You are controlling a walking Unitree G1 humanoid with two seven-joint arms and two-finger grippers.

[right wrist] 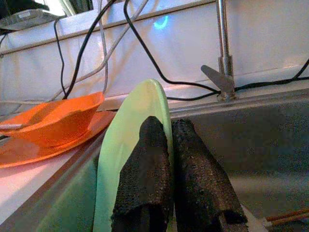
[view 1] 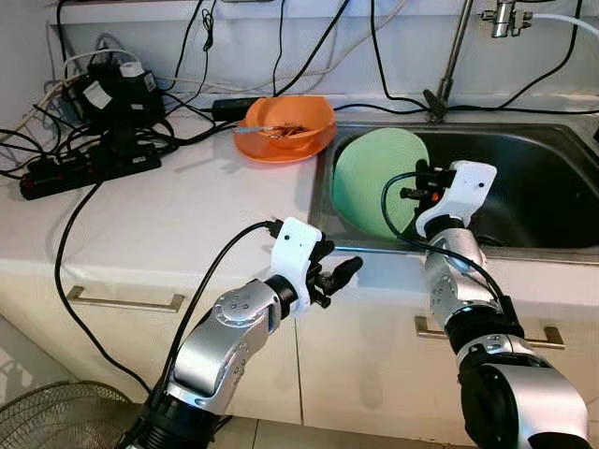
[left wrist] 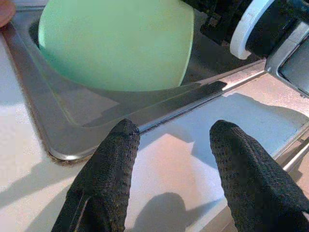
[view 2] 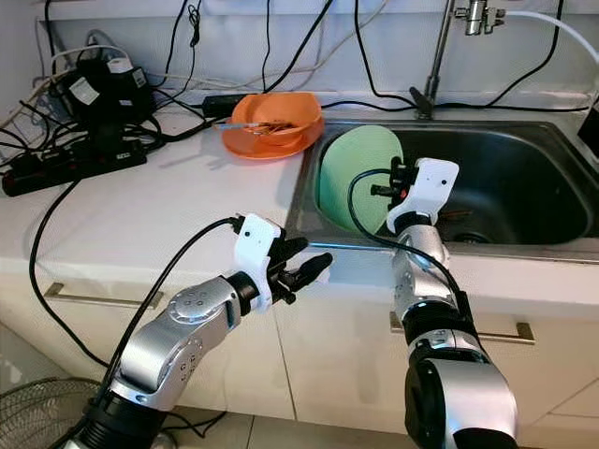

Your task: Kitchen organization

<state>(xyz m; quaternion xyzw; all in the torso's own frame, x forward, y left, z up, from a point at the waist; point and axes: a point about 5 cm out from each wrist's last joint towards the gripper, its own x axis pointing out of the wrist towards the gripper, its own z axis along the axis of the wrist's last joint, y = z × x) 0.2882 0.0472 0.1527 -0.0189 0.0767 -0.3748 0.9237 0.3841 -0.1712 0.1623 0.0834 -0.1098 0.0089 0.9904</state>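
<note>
One plate [view 1: 379, 178], green, leans on edge at sink's [view 1: 533, 187] 9 o'clock wall; R gripper [right wrist: 166, 145] pinched tight on its rim. L gripper [left wrist: 174, 145] wide open, empty, at counter edge. Step prob. setting plate down in sink; next needs lowering and release.

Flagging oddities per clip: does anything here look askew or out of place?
The green plate stands on edge in the sink, pinched at its rim by the right gripper. A power strip and loose cables clutter the counter beside the sink.
</note>
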